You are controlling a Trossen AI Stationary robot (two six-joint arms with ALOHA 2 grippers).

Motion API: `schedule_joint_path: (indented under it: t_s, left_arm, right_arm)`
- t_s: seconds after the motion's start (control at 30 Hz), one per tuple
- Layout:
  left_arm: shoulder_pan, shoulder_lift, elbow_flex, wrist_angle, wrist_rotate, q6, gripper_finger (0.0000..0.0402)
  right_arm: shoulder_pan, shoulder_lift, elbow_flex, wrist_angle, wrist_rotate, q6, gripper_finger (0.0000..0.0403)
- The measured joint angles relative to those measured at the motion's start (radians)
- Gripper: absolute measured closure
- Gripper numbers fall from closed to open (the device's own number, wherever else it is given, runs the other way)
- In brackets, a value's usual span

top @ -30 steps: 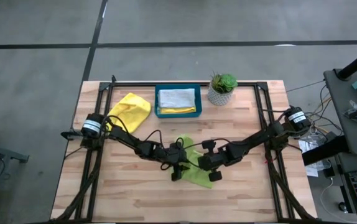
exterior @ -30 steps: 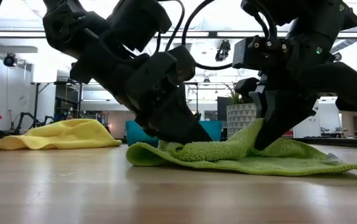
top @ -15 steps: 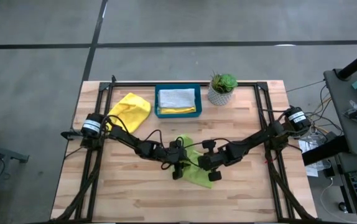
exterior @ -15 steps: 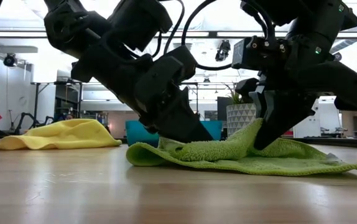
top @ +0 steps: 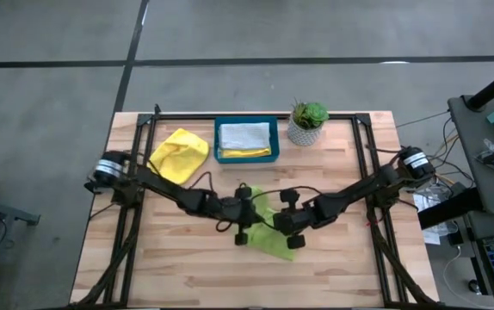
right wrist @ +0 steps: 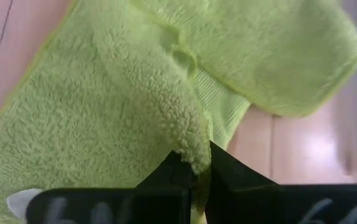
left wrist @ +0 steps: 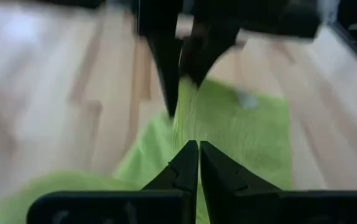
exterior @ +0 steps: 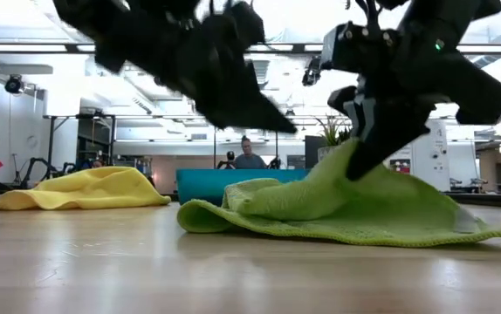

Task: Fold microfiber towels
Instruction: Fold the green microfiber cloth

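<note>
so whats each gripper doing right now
Left gripper: shut, holding nothing, raised off the lime green towel.
Right gripper: shut on the lime green towel's edge.

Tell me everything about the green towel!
The green towel is lime coloured, fluffy and soft, with a stitched edge. It lies rumpled on the wooden table, near the middle, with its near edge flat. The right claw is shut on a fold of it and holds that part up like a little tent. The left claw is shut and empty, just above the towel, not gripping it.
</note>
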Motion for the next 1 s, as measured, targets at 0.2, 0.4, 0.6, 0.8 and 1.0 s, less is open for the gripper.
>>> schedule_joint_path:
  t_s: [0.2, 0.4, 0.6, 0.8, 1.0]
  left_arm:
    - [-0.019, -0.185, -0.001, -0.081, 0.001, 0.188, 0.0401]
    - [-0.023, -0.266, -0.016, -0.11, 0.003, 0.177, 0.0401]
    - [-0.019, -0.232, -0.027, -0.149, 0.003, 0.048, 0.039]
    - [-0.019, -0.162, -0.078, -0.149, -0.013, -0.117, 0.0308]
    - [-0.017, -0.12, -0.093, -0.13, -0.087, -0.158, 0.0214]
  right_arm:
    - [0.0, -0.031, 0.03, -0.025, 0.056, -0.023, 0.0394]
    - [0.022, -0.036, 0.075, -0.034, 0.219, -0.139, 0.0394]
    - [0.022, -0.037, 0.132, -0.048, 0.249, -0.217, 0.0394]
    - [0.023, -0.037, 0.148, -0.051, 0.257, -0.231, 0.0394]
    - [0.023, -0.037, 0.143, -0.051, 0.258, -0.223, 0.0394]
